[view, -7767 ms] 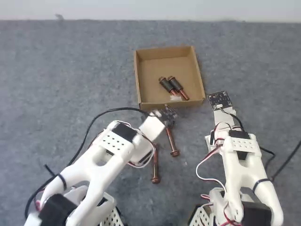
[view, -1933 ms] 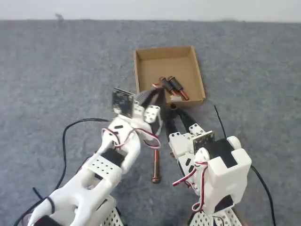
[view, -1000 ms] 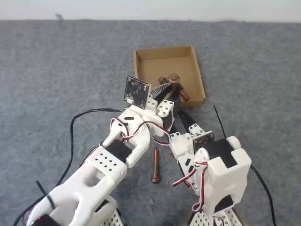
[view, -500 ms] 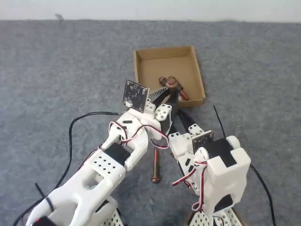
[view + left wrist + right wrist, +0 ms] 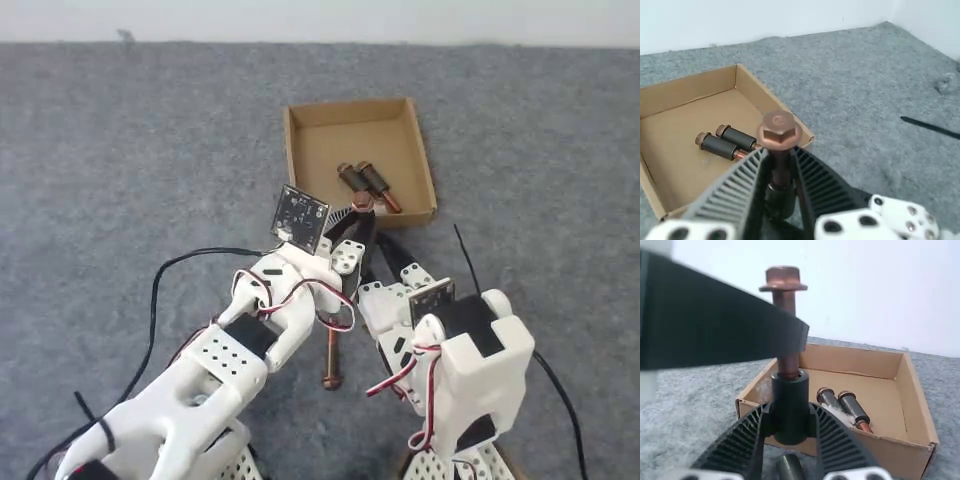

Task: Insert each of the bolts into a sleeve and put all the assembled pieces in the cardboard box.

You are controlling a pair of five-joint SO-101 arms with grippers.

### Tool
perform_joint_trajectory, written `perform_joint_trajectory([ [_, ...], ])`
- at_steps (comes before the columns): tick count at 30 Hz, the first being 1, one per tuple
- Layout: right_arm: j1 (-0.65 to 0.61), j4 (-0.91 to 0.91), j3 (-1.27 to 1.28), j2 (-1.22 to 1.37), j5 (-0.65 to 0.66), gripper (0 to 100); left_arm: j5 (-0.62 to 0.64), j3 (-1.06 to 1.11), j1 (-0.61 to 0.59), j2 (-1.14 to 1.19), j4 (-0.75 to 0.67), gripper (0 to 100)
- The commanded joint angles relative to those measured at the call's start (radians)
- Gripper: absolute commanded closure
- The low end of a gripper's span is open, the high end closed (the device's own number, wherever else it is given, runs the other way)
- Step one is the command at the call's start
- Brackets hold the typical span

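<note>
Two finished pieces [image 5: 362, 183] (copper bolts seated in dark sleeves) already lie side by side in the open brown cardboard box [image 5: 290, 165]. You are partway through the third. Your left gripper [image 5: 780, 155] is clamped on the shank of a copper hex-head bolt [image 5: 777, 132], held just short of the box's near wall. Your right gripper [image 5: 790, 415] is closed around a black cylindrical sleeve [image 5: 790, 395] directly beneath it.

The bolt's tip sits in the sleeve's mouth, but most of the shank shows above it — so I judge the insertion barely begun. The bolt stands upright, its long axis close to vertical, head on top and tip down. The sleeve's bore lines up with it.

Left for you to do: a fourth copper bolt [image 5: 330, 350] lies on the grey carpet [image 5: 150, 150] between the arms — head toward their bases, shank pointing at the box. Another dark sleeve [image 5: 790, 467] lies on the carpet below the right gripper.
</note>
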Motion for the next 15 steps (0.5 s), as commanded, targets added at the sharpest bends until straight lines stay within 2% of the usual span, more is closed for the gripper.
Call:
perform_joint_trajectory([
  [1,0.036,-0.005,-0.029,-0.008,-0.003,99.3,-0.058,0.038,0.003,-0.015,-0.002,99],
  [5,0.038,-0.004,-0.029,-0.010,-0.003,99.3,-0.161,0.076,-0.003,-0.015,-0.002,99],
  [9,0.038,-0.002,-0.029,-0.010,-0.003,99.3,-0.166,0.085,-0.008,-0.015,-0.002,97],
  [13,0.041,-0.001,-0.037,-0.010,-0.003,99.3,-0.163,0.105,-0.058,-0.017,-0.002,85],
  [15,0.041,0.001,-0.040,-0.008,-0.003,99.3,-0.120,0.117,-0.089,-0.023,-0.005,79],
])
